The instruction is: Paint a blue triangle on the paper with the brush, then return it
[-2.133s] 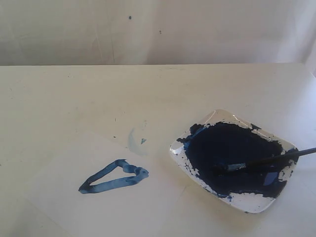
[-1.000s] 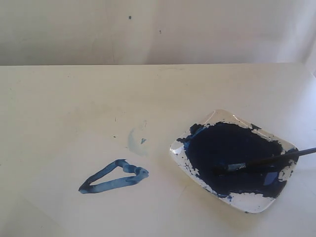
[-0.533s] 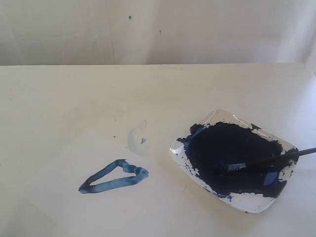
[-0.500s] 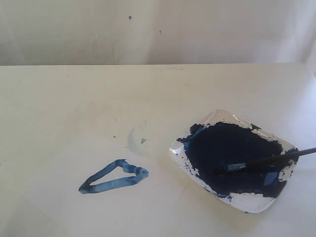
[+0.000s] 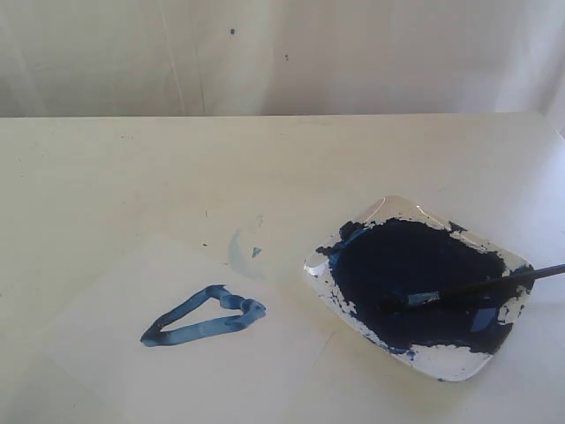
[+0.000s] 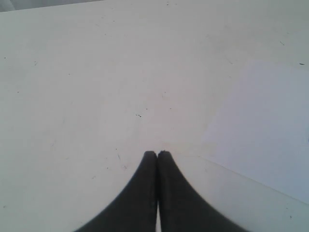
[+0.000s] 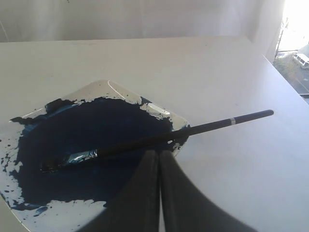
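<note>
Since the blue triangle (image 5: 203, 316) sits finished on the paper (image 5: 132, 362) left of the dish (image 5: 399, 206), the brush (image 5: 477, 287) rests across that dish, seemingly returned. The left gripper (image 6: 157, 154) hangs pinched together, empty; the right gripper (image 7: 159, 153), likewise, hovers by the dish rim, free of the brush.

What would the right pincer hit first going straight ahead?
Likely the brush, its handle lying across the dish rim just beyond the shut right pincer. Height is unclear, so it might pass over.

The left gripper (image 6: 157, 153) and right gripper (image 7: 159, 152) are closed, empty.
</note>
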